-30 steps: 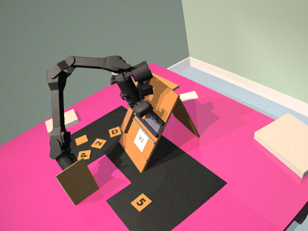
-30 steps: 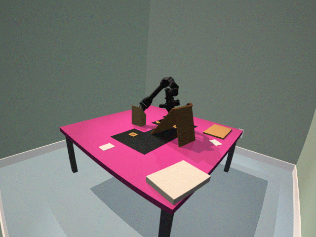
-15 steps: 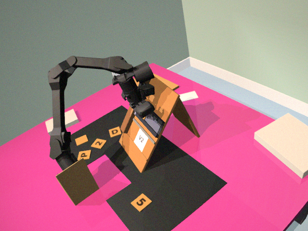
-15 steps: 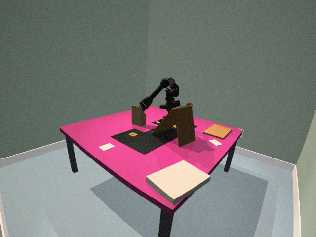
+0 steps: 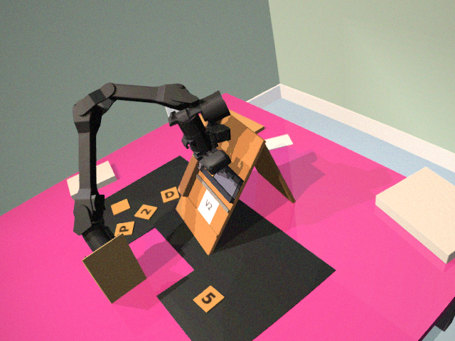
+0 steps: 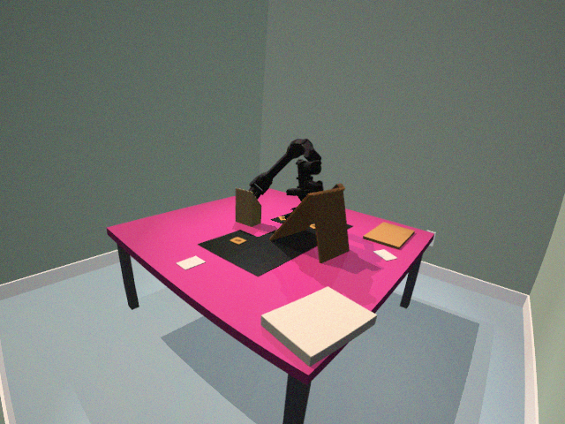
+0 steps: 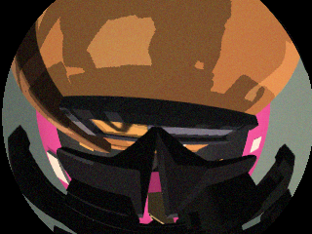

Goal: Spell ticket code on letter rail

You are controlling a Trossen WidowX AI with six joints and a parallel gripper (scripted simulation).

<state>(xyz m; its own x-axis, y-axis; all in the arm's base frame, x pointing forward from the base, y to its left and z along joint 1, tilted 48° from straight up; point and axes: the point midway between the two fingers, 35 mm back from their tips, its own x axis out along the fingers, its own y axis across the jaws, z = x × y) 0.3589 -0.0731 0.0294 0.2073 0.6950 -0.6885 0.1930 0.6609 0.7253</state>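
My gripper point(image 5: 213, 169) point(image 7: 156, 132) is shut and empty, its tips low over the dark-framed letter rail point(image 5: 237, 177) point(image 7: 161, 106) on the slanted orange board point(image 5: 249, 141) point(image 6: 332, 219). Whether the tips touch anything is unclear. The ticket point(image 5: 208, 206) below the rail reads V2. In the wrist view an orange tile point(image 7: 113, 127) with a partly hidden dark mark lies in the rail's left part; grey shows to its right. Tiles D point(image 5: 169, 194), 2 point(image 5: 146, 212), P point(image 5: 124, 228) and a blank-looking one point(image 5: 120, 206) lie left of the board. Tile 5 point(image 5: 208, 298) point(image 6: 237, 240) lies in front.
A brown upright panel point(image 5: 114, 269) point(image 6: 246, 208) stands near the arm's base. A thick cream slab point(image 5: 419, 212) point(image 6: 319, 319) lies at a table corner. An orange slab point(image 6: 388, 234) and a white card point(image 6: 385, 254) lie behind the board. A cream block point(image 5: 105, 174) lies beyond the arm.
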